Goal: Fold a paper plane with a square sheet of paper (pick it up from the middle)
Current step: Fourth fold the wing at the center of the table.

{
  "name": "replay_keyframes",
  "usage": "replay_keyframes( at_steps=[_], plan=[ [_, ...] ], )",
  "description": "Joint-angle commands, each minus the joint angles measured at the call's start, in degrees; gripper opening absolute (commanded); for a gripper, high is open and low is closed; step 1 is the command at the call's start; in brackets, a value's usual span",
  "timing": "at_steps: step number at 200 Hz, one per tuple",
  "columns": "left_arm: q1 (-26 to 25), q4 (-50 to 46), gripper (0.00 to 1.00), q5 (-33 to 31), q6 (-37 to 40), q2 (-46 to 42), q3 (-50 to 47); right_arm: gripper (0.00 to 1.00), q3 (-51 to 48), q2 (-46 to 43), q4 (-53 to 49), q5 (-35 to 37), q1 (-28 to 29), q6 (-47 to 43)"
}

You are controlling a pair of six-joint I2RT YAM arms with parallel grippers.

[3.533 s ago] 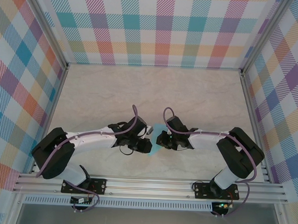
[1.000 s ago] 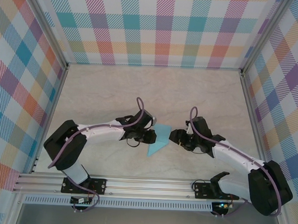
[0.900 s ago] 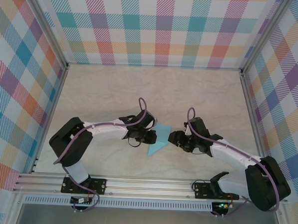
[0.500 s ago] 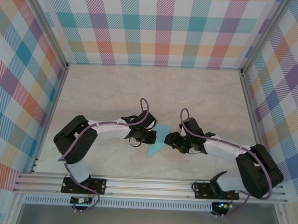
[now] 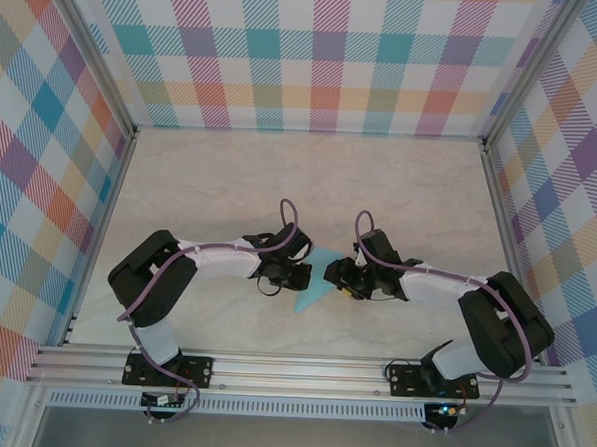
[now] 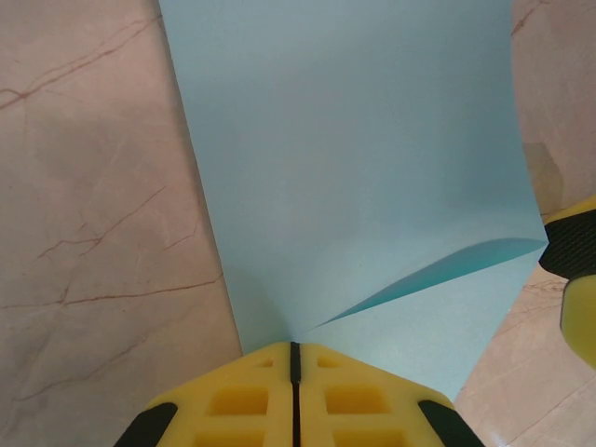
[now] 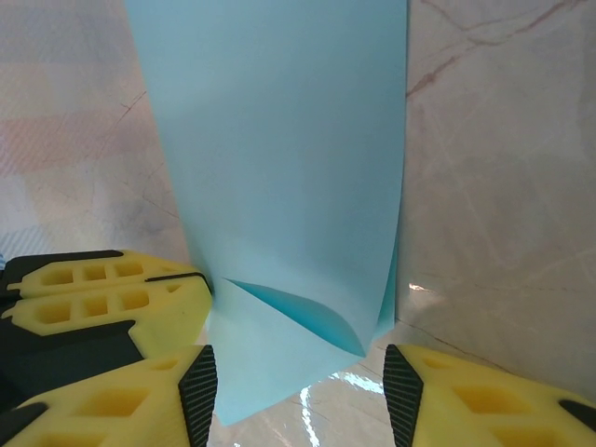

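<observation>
The square sheet of paper (image 5: 313, 284), partly folded, sat mid-table (image 5: 400, 189) between both arms, its long axis running near-left to far-right in the top view. We saw the left gripper (image 6: 293, 346) pressed together, pinching its left edge. The right gripper (image 7: 298, 372) straddled the opposite edge, jaws spread, not clamped. We judged the right needed only to close.

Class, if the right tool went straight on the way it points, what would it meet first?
The paper: its near curled edge sits between the open fingers of the right tool. Just beside it, probably next, is the left tool, shut on the paper; depth is unclear.
</observation>
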Motion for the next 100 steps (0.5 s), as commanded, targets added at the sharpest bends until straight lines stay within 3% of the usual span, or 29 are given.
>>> replay_keyframes(
  at_steps=[1, 100],
  plan=[
    [0.81, 0.64, 0.07, -0.81, 0.05, 1.16, -1.24, 0.53, 1.78, 1.07, 1.34, -0.68, 0.42, 0.91],
    [0.78, 1.18, 0.08, 0.11, -0.5, 1.01, -1.39, 0.46, 2.83, 3.48, 4.65, -2.38, 0.37, 1.18]
  ],
)
